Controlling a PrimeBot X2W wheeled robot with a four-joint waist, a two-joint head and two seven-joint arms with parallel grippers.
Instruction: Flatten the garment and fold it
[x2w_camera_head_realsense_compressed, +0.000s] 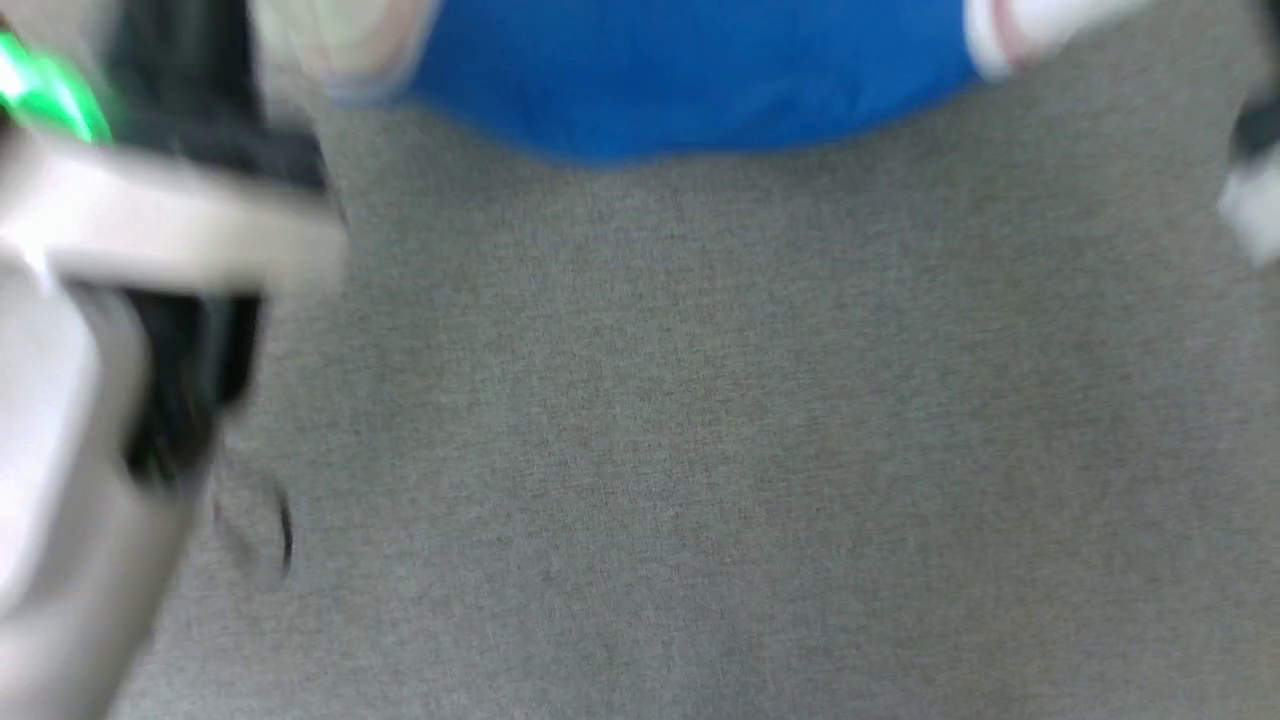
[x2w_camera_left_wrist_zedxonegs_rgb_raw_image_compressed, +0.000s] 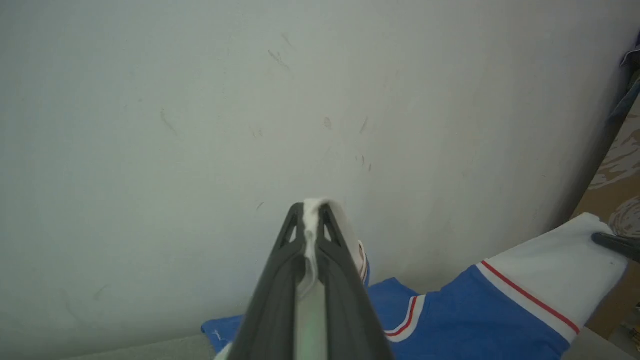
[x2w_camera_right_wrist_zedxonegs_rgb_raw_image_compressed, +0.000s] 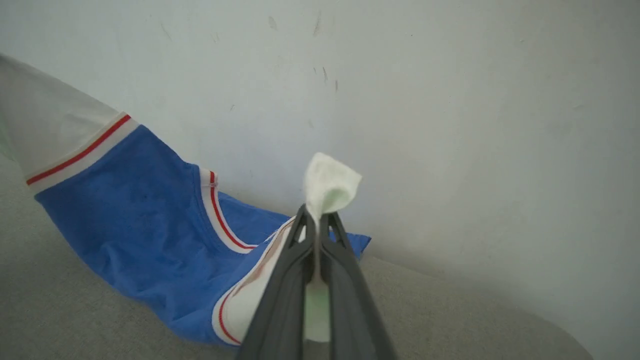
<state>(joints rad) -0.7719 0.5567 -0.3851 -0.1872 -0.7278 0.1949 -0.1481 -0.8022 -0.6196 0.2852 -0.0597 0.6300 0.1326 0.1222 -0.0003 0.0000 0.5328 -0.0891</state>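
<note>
The garment (x2w_camera_head_realsense_compressed: 690, 80) is a bright blue T-shirt with white, red-striped sleeves, and it hangs blurred across the top of the head view over the grey surface. My left gripper (x2w_camera_left_wrist_zedxonegs_rgb_raw_image_compressed: 311, 207) is shut on the white fabric of one sleeve, a tuft of which pokes out past the fingertips. My right gripper (x2w_camera_right_wrist_zedxonegs_rgb_raw_image_compressed: 316, 215) is shut on the other white sleeve, whose corner sticks up above the tips. The garment (x2w_camera_right_wrist_zedxonegs_rgb_raw_image_compressed: 130, 215) sags between the two grips, its lower edge above the grey surface. In the left wrist view the garment (x2w_camera_left_wrist_zedxonegs_rgb_raw_image_compressed: 450, 320) stretches to the far sleeve, where a dark finger (x2w_camera_left_wrist_zedxonegs_rgb_raw_image_compressed: 615, 245) pinches it.
A grey fabric surface (x2w_camera_head_realsense_compressed: 700, 450) lies below the shirt. A pale scuffed wall (x2w_camera_left_wrist_zedxonegs_rgb_raw_image_compressed: 200, 100) stands behind it. My left arm (x2w_camera_head_realsense_compressed: 150, 230) is blurred at the left of the head view. A brown patterned area (x2w_camera_left_wrist_zedxonegs_rgb_raw_image_compressed: 620, 170) shows past the wall's right end.
</note>
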